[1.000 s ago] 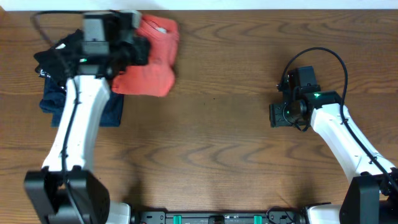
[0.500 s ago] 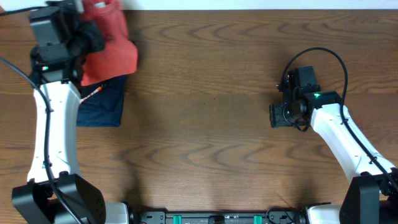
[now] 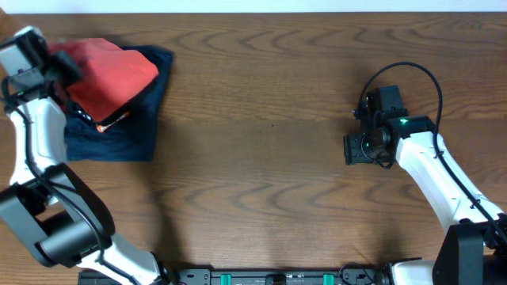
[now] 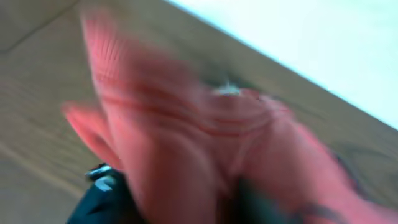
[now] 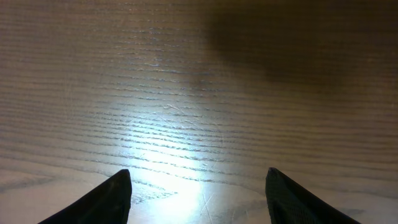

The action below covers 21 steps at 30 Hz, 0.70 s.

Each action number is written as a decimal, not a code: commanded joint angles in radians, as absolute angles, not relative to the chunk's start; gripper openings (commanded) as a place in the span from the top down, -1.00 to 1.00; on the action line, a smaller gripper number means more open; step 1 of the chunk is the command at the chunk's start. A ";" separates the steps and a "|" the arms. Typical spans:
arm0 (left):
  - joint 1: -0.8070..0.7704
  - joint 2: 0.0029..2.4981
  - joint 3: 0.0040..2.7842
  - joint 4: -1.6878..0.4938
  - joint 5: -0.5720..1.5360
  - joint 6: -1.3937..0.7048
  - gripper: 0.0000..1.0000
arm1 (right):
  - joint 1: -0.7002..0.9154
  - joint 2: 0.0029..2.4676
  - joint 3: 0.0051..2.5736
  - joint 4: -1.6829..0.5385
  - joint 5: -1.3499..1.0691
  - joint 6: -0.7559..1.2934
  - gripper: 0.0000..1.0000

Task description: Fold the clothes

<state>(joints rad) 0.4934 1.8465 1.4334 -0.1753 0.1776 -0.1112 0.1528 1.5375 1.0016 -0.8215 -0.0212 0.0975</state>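
The folded coral-red T-shirt (image 3: 111, 75) is being released by my left gripper (image 3: 66, 70) at the far left back of the table, over the navy-blue folded garment (image 3: 119, 134). In the left wrist view the T-shirt (image 4: 186, 124) fills the frame, heavily blurred, and comes right down to the dark jaws (image 4: 186, 208), which are opening. My right gripper (image 3: 356, 148) is open and empty at the right side of the table. The right wrist view shows its two fingertips (image 5: 199, 177) spread over bare wood.
The navy garment lies by the table's back left corner, and a dark bit of another garment (image 3: 79, 115) shows under the T-shirt's left edge. The table's back edge (image 3: 253, 11) runs just behind them. Bare wood (image 3: 261, 158) lies between the arms.
My left arm has swung left with the T-shirt, from the right of the garment pile to its left edge. The navy garment is now more exposed. The right arm has not moved.
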 commanded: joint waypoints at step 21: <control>0.259 1.565 1.459 -0.396 0.321 -0.042 -0.96 | 0.150 1.528 1.016 -0.645 -0.124 0.134 -0.99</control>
<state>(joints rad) 0.3378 1.5444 1.4609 -0.3294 0.2893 -0.1040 0.1528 1.5375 1.0016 -0.6750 -0.1051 0.1070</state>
